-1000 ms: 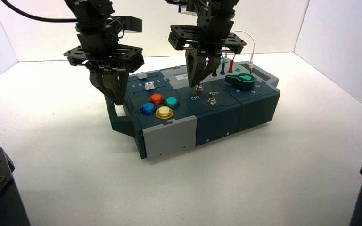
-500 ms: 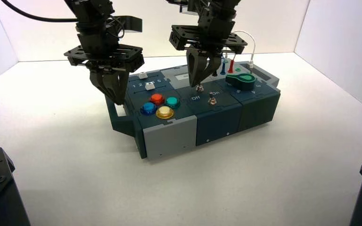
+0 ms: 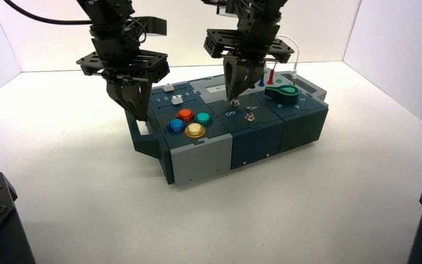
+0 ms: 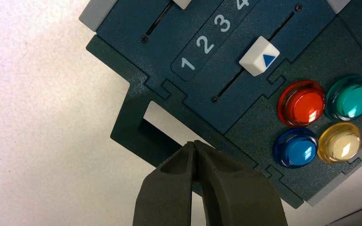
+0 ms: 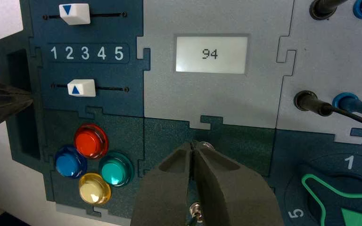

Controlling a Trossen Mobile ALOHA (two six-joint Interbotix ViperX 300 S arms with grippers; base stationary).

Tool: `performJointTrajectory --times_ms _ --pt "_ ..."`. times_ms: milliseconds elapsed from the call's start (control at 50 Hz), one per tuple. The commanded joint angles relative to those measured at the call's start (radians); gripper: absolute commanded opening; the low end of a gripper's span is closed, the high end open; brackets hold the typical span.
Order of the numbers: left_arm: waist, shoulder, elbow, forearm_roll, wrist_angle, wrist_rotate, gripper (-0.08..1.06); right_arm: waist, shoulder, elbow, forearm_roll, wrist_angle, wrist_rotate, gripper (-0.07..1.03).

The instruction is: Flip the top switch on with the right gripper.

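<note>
The top switch [image 3: 234, 102] is a small silver toggle on the dark middle panel of the box [image 3: 198, 157], between the "Off" and "On" lettering. My right gripper [image 3: 234, 98] is shut, with its tips down on this switch. In the right wrist view the shut tips [image 5: 193, 142] cover the lever, and only part of the metal collar [image 5: 206, 145] shows beside them. The second switch [image 3: 249, 116] stands nearer the front and shows between the fingers in the right wrist view [image 5: 196, 209]. My left gripper [image 3: 140, 117] is shut and empty by the box's left handle [image 4: 136, 125].
Red [image 3: 185, 114], teal [image 3: 203, 117], blue [image 3: 175, 126] and yellow [image 3: 194, 130] buttons sit left of the switches. Two white sliders [image 5: 81, 87] and a display reading 94 [image 5: 210, 54] lie behind. A green knob [image 3: 283, 92] and plugged wires [image 3: 269, 77] are on the right.
My right gripper has shifted a little to the right at the top switch, and the box has slid slightly to the right with it. The left gripper stays by the handle.
</note>
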Motion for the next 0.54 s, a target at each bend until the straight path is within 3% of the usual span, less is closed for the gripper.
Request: performJointTrajectory --times_ms 20,220,540 --pt "0.003 -0.017 -0.020 0.003 0.000 0.005 -0.03 0.000 -0.032 -0.063 0.012 -0.008 -0.002 -0.02" --pt "0.003 -0.040 -0.015 -0.003 -0.002 0.002 -0.03 0.066 -0.055 -0.126 0.046 0.000 0.002 -0.02" --pt "0.003 -0.072 -0.017 -0.002 0.003 0.003 -0.03 0.064 -0.020 -0.187 0.052 0.103 0.006 -0.02"
